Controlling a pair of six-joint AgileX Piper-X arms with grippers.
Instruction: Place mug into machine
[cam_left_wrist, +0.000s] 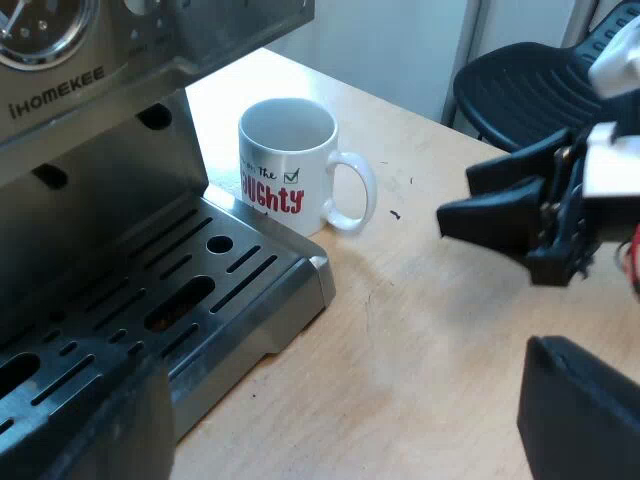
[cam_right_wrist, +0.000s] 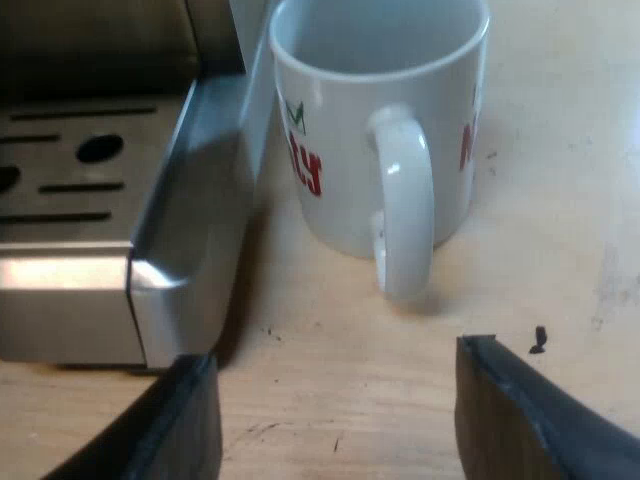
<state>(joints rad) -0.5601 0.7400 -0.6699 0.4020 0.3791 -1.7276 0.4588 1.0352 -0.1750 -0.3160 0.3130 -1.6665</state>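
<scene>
Mug (cam_right_wrist: 340, 150) stands beside the tray (cam_right_wrist: 190, 200); right fingers (cam_right_wrist: 530, 420) released wide, near its handle (cam_right_wrist: 405, 200).

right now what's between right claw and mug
Right wrist view: only bare light wooden tabletop and a small dark speck separate right claw from white printed mug.

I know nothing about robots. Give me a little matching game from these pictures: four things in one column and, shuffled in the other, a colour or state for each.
Things
1. mug
2. drip tray
3. right gripper
4. table

Colours or states
A. pale wood
B. black fingers, open, facing the mug
C. white with red lettering
D. slotted metal

Pairs: 1-C, 2-D, 3-B, 4-A
</scene>
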